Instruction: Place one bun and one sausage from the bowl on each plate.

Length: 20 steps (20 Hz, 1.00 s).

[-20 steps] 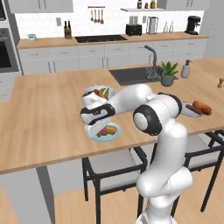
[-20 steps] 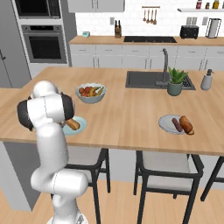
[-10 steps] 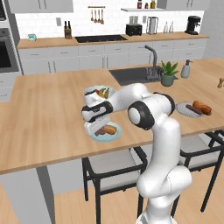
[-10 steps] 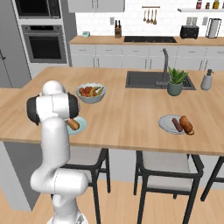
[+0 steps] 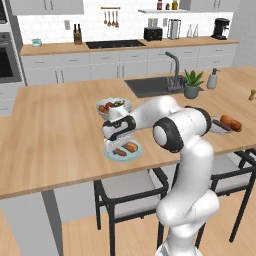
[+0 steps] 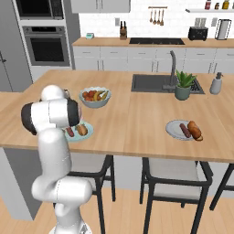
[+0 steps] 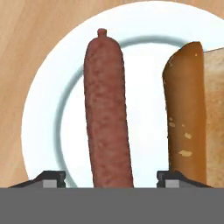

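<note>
Wooden island counter point(image 5: 55, 145), claw point(image 7: 112, 177) spread over sausage point(image 7: 107, 109), bun point(image 7: 192, 109) beside on plate point(image 7: 41, 105)

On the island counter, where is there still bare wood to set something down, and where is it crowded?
Bare wood runs between the near plate and the far plate, in front of the sink. The counter's left end is also free. It is crowded around the fruit bowl and near plate, where the gripper hangs.
</note>
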Available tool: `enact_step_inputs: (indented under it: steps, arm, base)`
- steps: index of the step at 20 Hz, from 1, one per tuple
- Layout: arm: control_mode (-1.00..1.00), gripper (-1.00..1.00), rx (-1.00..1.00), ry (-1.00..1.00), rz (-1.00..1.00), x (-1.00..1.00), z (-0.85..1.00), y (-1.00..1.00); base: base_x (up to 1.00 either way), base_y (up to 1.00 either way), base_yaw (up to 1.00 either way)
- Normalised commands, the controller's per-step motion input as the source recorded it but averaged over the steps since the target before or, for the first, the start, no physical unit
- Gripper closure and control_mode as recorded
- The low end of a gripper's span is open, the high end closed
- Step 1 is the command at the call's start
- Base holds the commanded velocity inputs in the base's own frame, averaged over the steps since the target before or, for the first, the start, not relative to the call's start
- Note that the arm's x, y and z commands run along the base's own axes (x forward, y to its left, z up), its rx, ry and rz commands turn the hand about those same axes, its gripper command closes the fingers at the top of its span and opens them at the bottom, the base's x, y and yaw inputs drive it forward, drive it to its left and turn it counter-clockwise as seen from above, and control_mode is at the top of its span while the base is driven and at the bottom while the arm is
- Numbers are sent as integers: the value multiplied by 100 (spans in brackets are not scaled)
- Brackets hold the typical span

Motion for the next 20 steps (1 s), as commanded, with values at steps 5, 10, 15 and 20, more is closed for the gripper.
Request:
enact_step_inputs:
  steps: [5,10,15,20]
  arm:
    - [-100,-100,17,-41,-2,-43,88,-6]
    - [-100,-100,20,-45,-4,-63,100,-59]
    - [-100,-100,16,-34,-14,-47,100,-93]
    - [-100,-100,0,-3,-22,-24,100,-94]
  base:
    - [0,0,0]
    - [0,0,0]
    - [0,0,0]
    - [0,0,0]
